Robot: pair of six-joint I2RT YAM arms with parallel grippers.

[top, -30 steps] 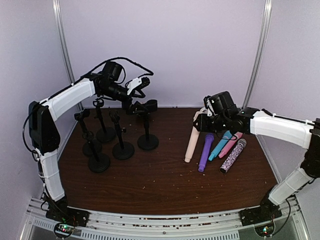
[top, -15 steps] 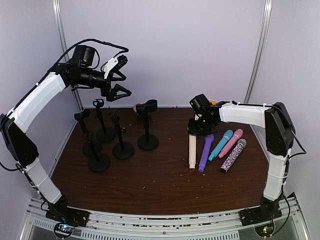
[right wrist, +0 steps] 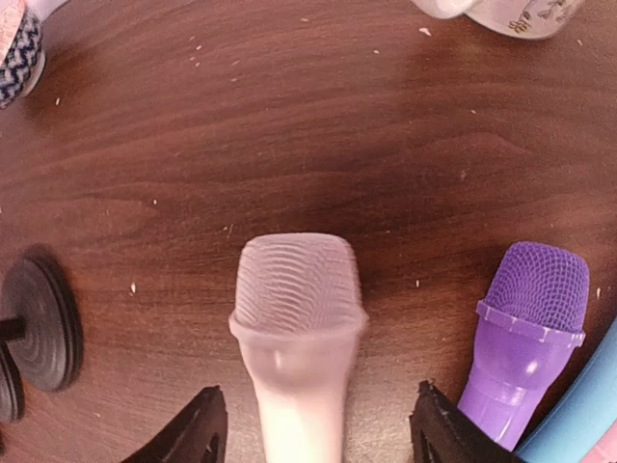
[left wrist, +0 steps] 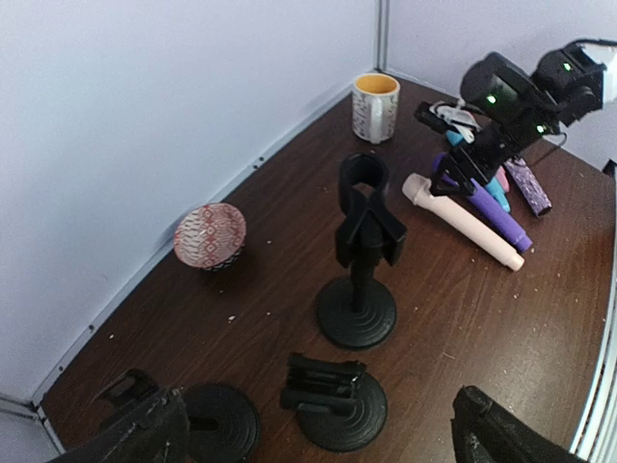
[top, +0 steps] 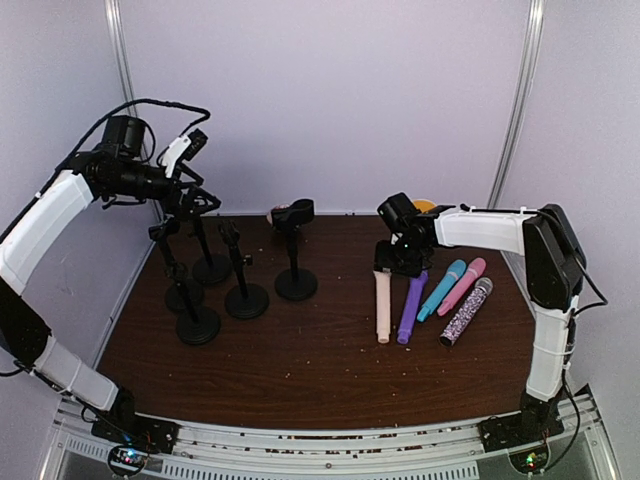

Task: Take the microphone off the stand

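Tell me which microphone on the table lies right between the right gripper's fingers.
The pale pink microphone, leftmost in the row. The right gripper straddles it, jaws open; the purple microphone and the rest lie farther right.

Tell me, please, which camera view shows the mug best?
The left wrist view: the mug stands whole and unblocked, yellow inside. The top view shows only its rim behind the right arm; the right wrist view clips what seems its base.
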